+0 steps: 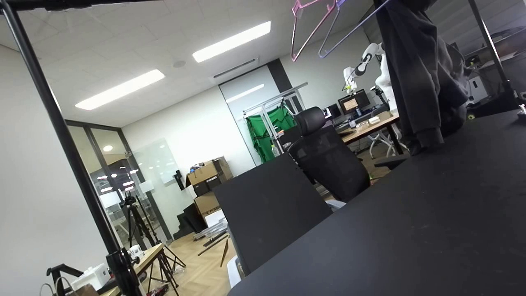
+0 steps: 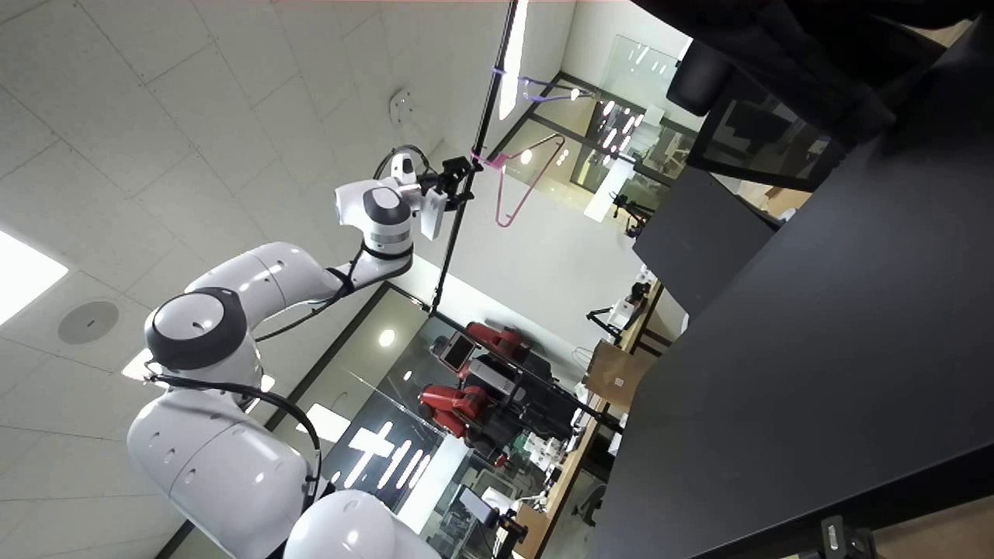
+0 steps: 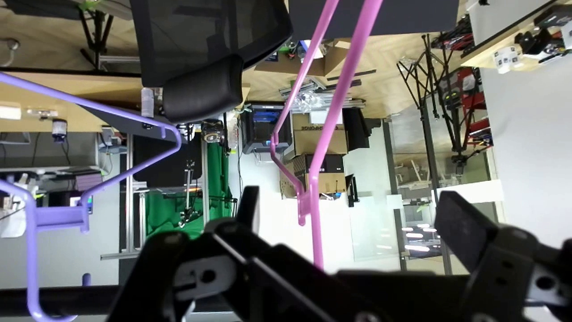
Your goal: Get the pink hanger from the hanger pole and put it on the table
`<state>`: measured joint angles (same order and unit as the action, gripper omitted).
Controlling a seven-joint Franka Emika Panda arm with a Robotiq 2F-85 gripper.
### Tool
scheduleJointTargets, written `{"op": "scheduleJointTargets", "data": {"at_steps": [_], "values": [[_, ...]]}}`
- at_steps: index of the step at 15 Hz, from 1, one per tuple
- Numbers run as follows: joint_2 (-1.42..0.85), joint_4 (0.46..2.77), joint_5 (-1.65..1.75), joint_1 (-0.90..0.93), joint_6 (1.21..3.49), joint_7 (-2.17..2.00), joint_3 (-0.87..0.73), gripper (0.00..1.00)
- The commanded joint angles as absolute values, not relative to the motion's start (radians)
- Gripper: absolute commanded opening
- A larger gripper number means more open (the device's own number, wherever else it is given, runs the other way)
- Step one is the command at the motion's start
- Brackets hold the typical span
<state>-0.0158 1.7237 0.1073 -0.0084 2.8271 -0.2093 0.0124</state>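
Note:
The pink hanger hangs from the black hanger pole. It also shows in both exterior views. My gripper is open, its fingers wide apart. In the wrist view the pink rod runs between the fingers, nearer the left one, touching neither. In an exterior view the gripper is at the pole beside the hanger's hook end. The hook is partly hidden by the gripper in the wrist view. The black table lies well below, and shows in both exterior views.
A purple hanger hangs on the same pole, left of the gripper in the wrist view. The stand's black upright rises at one side. A dark garment hangs by the table. A black panel stands beyond its edge.

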Motion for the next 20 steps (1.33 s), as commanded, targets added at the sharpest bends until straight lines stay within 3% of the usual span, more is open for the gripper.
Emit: {"op": "scheduleJointTargets", "data": {"at_steps": [1, 11, 19, 20], "values": [[-0.063, 1.686, 0.257, -0.007, 2.879, -0.306, 0.002, 1.00], [-0.186, 1.569, 0.557, 0.021, 3.003, -0.554, -0.072, 1.00], [-0.299, 1.441, 0.613, 0.067, 3.043, -0.622, -0.132, 1.00], [-0.313, 1.426, 0.614, 0.075, 3.046, -0.629, -0.143, 0.75]]}}
